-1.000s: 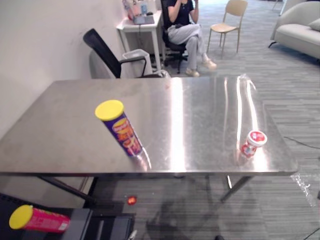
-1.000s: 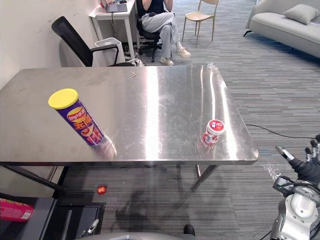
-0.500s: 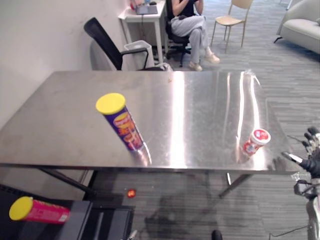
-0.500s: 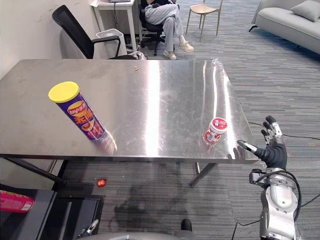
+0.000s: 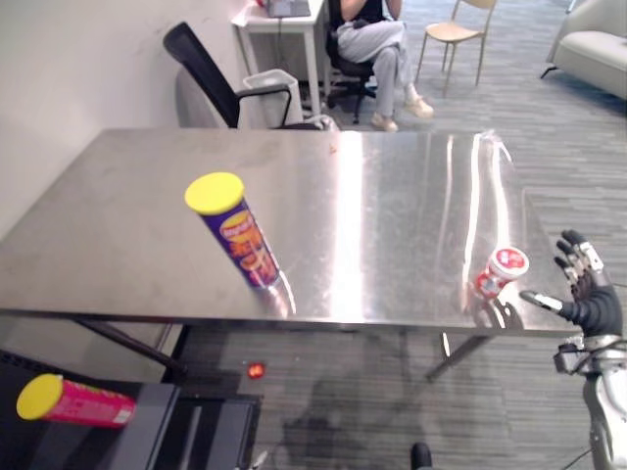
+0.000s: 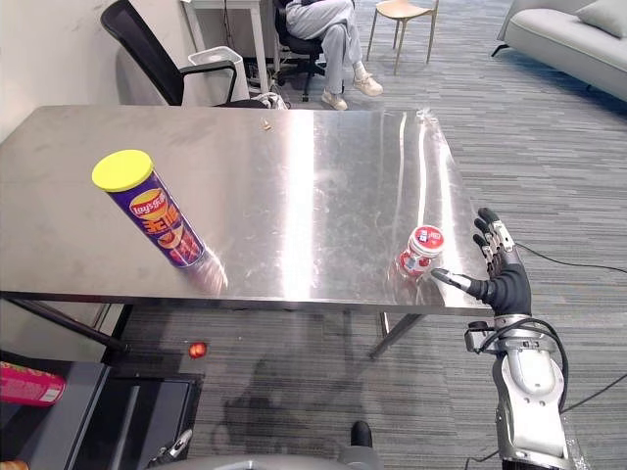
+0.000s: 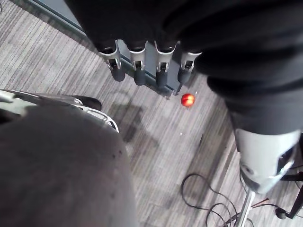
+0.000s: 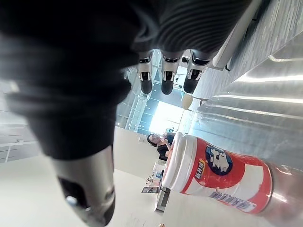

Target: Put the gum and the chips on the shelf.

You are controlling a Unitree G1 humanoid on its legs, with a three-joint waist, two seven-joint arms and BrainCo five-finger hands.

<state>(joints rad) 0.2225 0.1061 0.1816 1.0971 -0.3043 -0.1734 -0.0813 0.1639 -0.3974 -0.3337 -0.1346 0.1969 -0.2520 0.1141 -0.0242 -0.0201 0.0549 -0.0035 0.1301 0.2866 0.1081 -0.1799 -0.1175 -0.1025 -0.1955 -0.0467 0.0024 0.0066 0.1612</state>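
Observation:
The gum tub [image 5: 502,272], red and white, stands near the front right corner of the steel table [image 5: 392,196]. It shows close in the right wrist view as the gum tub [image 8: 218,172], just past my fingers [image 8: 163,78]. My right hand [image 6: 502,282] is open beside the table's right edge, thumb pointing at the tub, a little apart from it. The chips can [image 5: 237,243], purple with a yellow lid, stands front left on the table. A dark shelf [image 5: 162,431] sits low at the left. My left hand [image 7: 147,66] hangs open above the floor.
A pink can with a yellow lid [image 5: 69,403] lies on the shelf. A small red object [image 5: 256,370] lies on the carpet under the table. Behind the table are a black office chair [image 5: 211,88], a white bin [image 5: 269,93], a seated person [image 5: 377,39] and a wooden chair [image 5: 456,34].
My right hand has come up from below the table's edge to table height, next to the gum tub. The camera has shifted slightly. The cans and the tub have not moved.

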